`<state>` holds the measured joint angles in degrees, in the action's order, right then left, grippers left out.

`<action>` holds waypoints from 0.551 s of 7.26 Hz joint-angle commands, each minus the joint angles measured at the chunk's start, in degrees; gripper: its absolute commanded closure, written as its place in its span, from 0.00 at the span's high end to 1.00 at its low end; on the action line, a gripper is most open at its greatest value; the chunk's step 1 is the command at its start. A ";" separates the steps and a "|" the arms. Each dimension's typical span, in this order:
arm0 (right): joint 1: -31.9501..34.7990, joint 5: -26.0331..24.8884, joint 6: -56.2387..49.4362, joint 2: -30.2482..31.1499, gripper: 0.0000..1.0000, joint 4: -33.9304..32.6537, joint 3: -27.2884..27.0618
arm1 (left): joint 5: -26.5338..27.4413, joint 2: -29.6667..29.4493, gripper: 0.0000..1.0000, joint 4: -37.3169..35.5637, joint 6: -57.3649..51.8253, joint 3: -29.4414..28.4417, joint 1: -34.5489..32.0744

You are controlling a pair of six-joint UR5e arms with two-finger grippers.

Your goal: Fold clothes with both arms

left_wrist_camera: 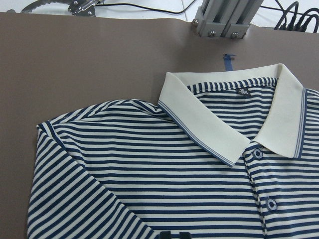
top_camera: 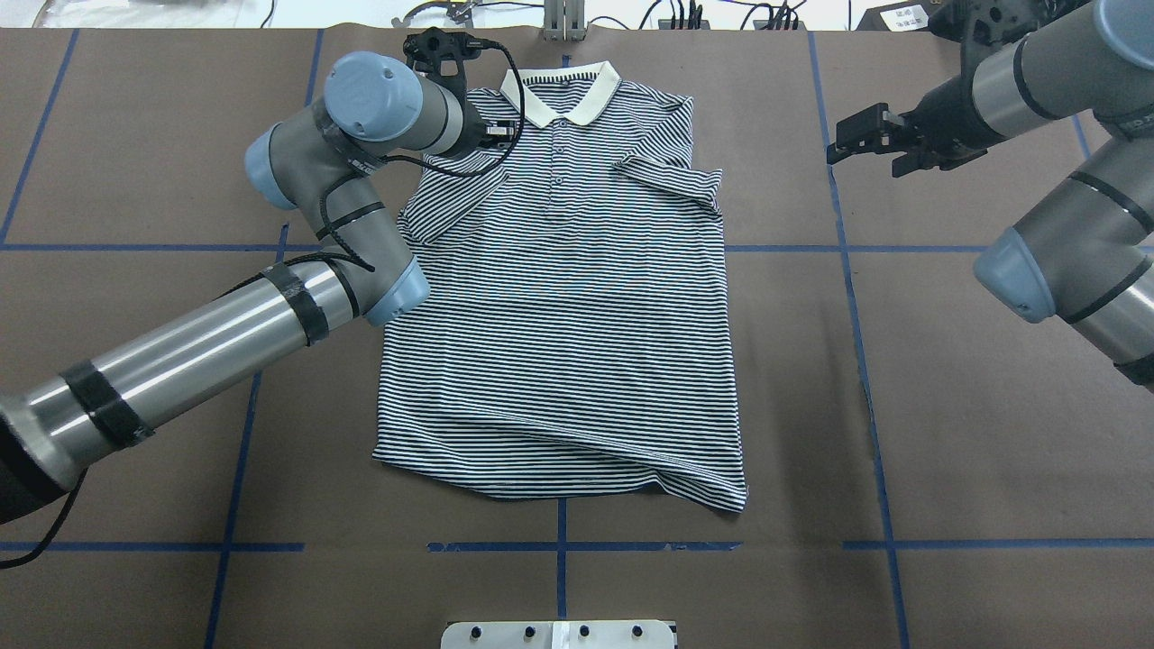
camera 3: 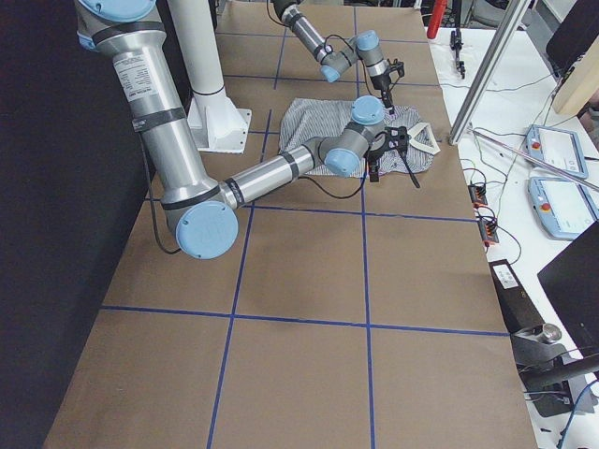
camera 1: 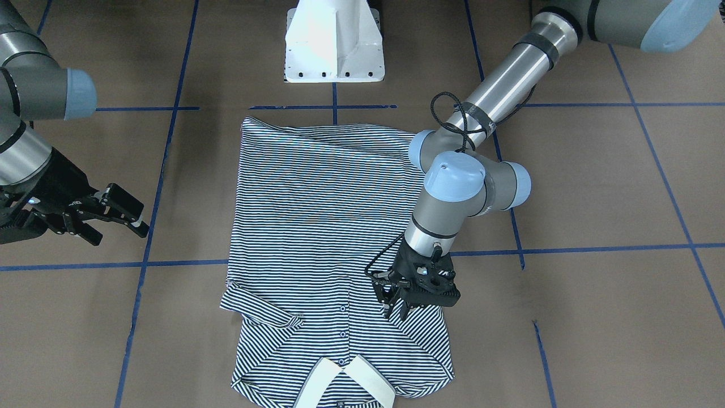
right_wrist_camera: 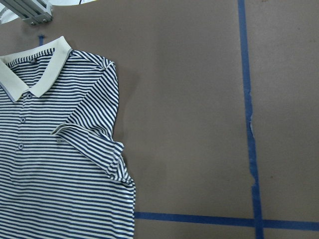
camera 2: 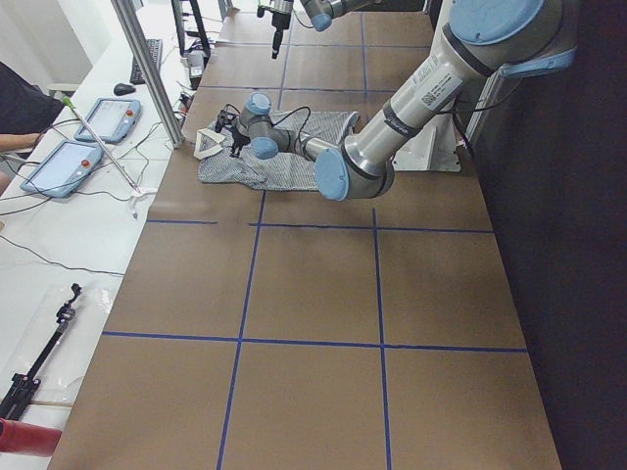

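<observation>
Black left gripper (camera 1: 397, 311), jaws drawn together, sits over the shoulder of the striped polo shirt (top_camera: 559, 315), laid flat mid-table with both sleeves folded inward; right gripper (camera 1: 120, 233), jaws apart, hangs beside it over the brown table (top_camera: 947, 406)

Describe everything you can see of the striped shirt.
The shirt is a short-sleeved polo of soft, knit-looking cloth in thin navy and white stripes, with a navy-edged cream collar and a short button placket. It lies flat, front up, on the brown table, with the collar at the edge far from the robot and the hem slightly rumpled. Both sleeves are folded inward over the chest. The left tool is right above one folded sleeve; whether it touches cannot be told.
</observation>
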<state>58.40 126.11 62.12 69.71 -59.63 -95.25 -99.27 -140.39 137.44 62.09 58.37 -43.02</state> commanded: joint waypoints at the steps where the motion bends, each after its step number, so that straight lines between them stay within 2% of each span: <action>1: -8.76 -8.71 19.41 -0.20 1.00 -0.74 -6.39 | -2.84 10.78 0.80 -0.50 2.76 17.84 0.13; 2: -16.22 -15.22 28.57 1.99 1.00 -1.71 -10.36 | -6.78 14.14 0.80 -0.41 2.95 22.10 -0.04; 3: -25.61 -26.24 33.45 5.40 0.99 -5.89 -16.23 | -7.43 18.00 0.80 -0.33 2.86 25.18 -0.05; 4: -36.32 -39.49 39.42 6.48 0.98 -15.33 -20.81 | -7.35 18.22 0.80 -0.41 2.86 24.95 0.04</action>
<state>34.47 101.40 93.76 74.01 -66.20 -109.99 -105.94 -124.16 137.06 64.88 81.64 -43.02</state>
